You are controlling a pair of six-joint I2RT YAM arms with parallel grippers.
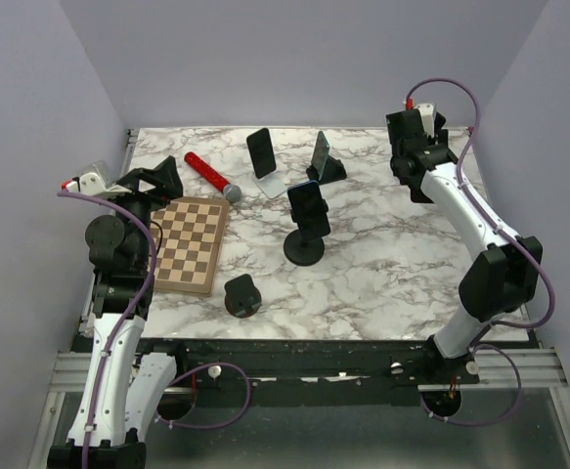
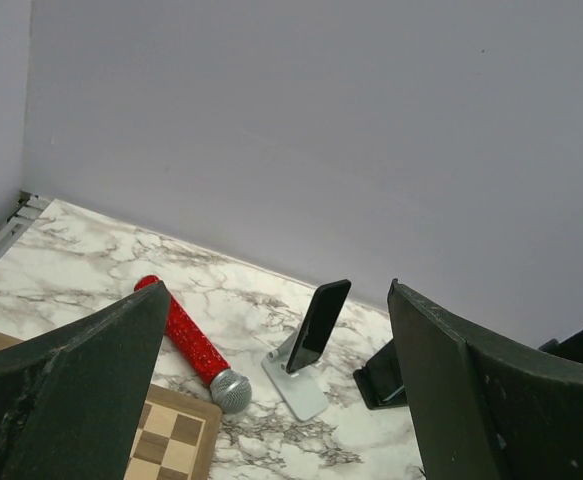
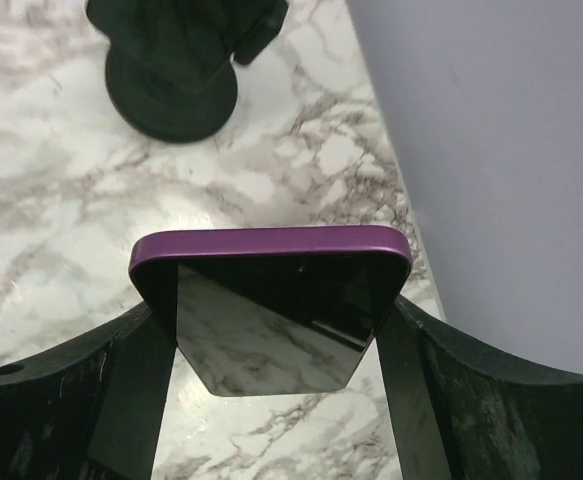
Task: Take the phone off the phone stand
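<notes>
A phone in a purple case (image 3: 271, 300) with a dark, reflective screen hangs above the marble table. My right gripper (image 3: 271, 312) is shut on its two long sides. A black phone stand with a round base (image 3: 171, 70) stands on the table beyond the phone, apart from it. From the top camera, the right gripper (image 1: 409, 147) is at the far right near the wall, and the arm hides the held phone. My left gripper (image 1: 153, 181) hovers open over the chessboard's far edge, with nothing between its fingers (image 2: 91, 370).
A black phone (image 1: 261, 152) leans on a silver stand (image 1: 274, 185). Another phone (image 1: 307, 204) sits on a black round-based stand (image 1: 305, 249), and one more rests in a black wedge stand (image 1: 326, 159). A red microphone (image 1: 209, 174), a chessboard (image 1: 189, 244) and a small black stand (image 1: 242, 295) lie to the left.
</notes>
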